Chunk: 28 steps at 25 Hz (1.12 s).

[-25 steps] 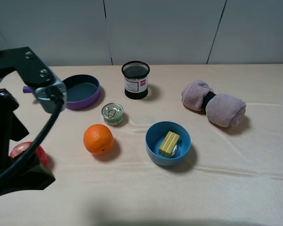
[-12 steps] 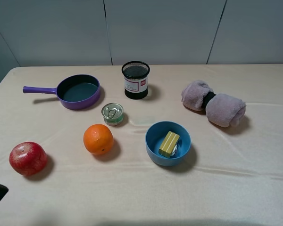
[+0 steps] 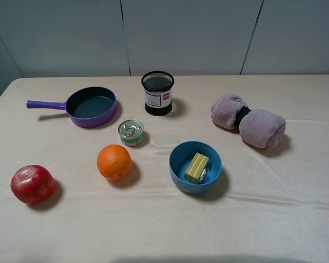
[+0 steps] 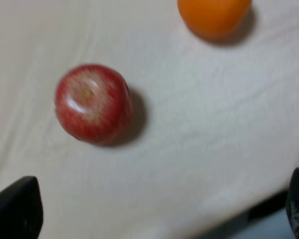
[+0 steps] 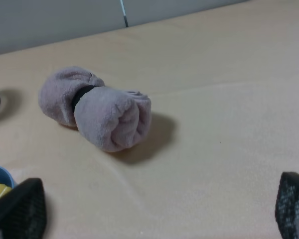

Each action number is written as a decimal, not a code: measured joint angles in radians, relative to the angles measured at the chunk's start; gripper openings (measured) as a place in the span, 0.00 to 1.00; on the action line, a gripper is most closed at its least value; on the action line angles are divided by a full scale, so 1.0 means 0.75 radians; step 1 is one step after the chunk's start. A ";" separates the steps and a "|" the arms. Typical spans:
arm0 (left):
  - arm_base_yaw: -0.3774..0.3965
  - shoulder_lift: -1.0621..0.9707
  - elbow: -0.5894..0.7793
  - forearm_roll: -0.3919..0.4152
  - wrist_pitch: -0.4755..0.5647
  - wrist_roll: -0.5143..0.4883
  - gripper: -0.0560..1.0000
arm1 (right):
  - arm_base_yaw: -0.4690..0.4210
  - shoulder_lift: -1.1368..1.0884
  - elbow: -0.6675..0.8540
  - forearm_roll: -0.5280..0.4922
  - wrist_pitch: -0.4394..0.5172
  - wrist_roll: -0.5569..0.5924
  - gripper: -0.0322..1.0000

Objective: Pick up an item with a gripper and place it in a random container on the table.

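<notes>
Since yellow block (image 3: 197, 167) already sat inside blue bowl (image 3: 178, 167) on worktop (image 3: 263, 219), place step looked done. Both sets of jaws spread wide, empty. Next: nothing but idle.

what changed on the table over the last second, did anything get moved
Only the left arm moved: a second ago it loomed over the table's left side, hiding the apple and pan handle, and it has since pulled back out of the high view. Its tool now hangs open near the apple. The yellow block lay in the blue bowl throughout; everything else stayed put.
</notes>
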 joint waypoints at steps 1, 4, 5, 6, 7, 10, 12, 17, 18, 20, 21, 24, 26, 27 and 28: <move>0.019 -0.033 0.000 -0.004 0.000 0.009 0.99 | 0.000 0.000 0.000 0.000 0.000 0.000 0.70; 0.071 -0.121 0.000 -0.012 0.000 0.021 0.99 | 0.000 0.000 0.000 0.000 0.000 0.000 0.70; 0.083 -0.150 0.000 -0.015 0.000 0.024 0.99 | 0.000 0.000 0.000 0.000 0.000 0.000 0.70; 0.098 -0.172 0.000 -0.019 0.000 0.027 0.99 | 0.000 0.000 0.000 0.000 0.000 0.000 0.70; 0.112 -0.197 0.000 -0.021 0.000 0.031 0.99 | 0.000 0.000 0.000 0.000 0.000 0.000 0.70; 0.158 -0.255 0.000 -0.034 0.000 0.049 0.99 | 0.000 0.000 0.000 0.000 0.000 0.000 0.70; 0.193 -0.292 0.000 -0.040 0.000 0.056 0.99 | 0.000 0.000 0.000 0.000 0.000 0.000 0.70; 0.278 -0.364 0.000 -0.044 0.001 0.059 0.99 | 0.000 0.000 0.000 0.000 0.000 0.000 0.70; 0.291 -0.384 0.000 -0.045 0.000 0.061 0.99 | 0.000 0.000 0.000 0.000 0.000 0.000 0.70; 0.323 -0.426 0.000 -0.045 0.000 0.063 0.99 | 0.000 0.000 0.000 0.000 0.000 0.000 0.70; 0.346 -0.433 0.000 -0.047 0.000 0.063 0.99 | 0.000 0.000 0.000 0.000 0.000 0.000 0.70; 0.411 -0.435 0.000 -0.048 0.001 0.065 0.99 | 0.000 0.000 0.000 0.000 0.000 0.000 0.70; 0.425 -0.435 0.000 -0.048 0.001 0.065 0.99 | 0.000 0.000 0.000 0.001 0.000 0.000 0.70; 0.425 -0.435 0.000 -0.048 0.001 0.064 0.99 | 0.000 0.000 0.000 0.001 0.000 0.000 0.70; 0.425 -0.435 0.000 -0.048 0.001 0.064 0.99 | 0.000 0.000 0.000 0.001 0.000 0.000 0.70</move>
